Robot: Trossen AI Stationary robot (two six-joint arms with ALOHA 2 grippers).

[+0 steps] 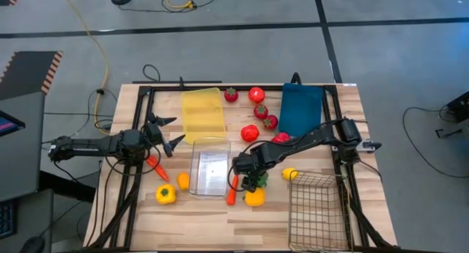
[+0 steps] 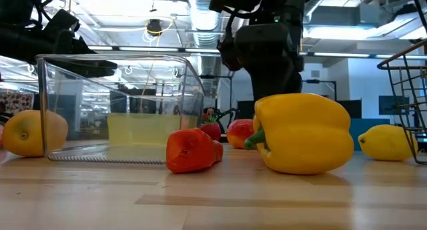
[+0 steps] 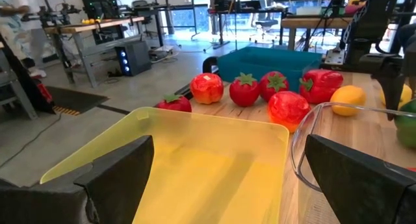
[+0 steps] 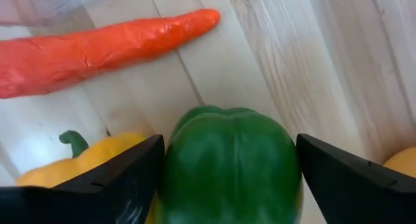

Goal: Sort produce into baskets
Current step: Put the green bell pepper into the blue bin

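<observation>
Wooden bench [image 1: 242, 224] filled the middle of the high view, four baskets on it: wire-mesh basket [image 1: 316, 203] lower right, dark blue bin [image 1: 300, 110] upper right, yellow bin [image 1: 202, 114] upper centre, clear bin [image 1: 210, 170] centre. The right claw [image 1: 253, 181] sat just below centre, spread around a green bell pepper [image 4: 229, 164], the fingers not visibly pressing it. Closing squarely across its widest part before lifting would probably avoid nudging the yellow bell pepper [image 1: 254, 198] and carrot [image 4: 97, 45] beside it. The left claw [image 1: 171, 133] hovered spread at centre left. The yellow bell pepper hid the green pepper in the low view.
</observation>
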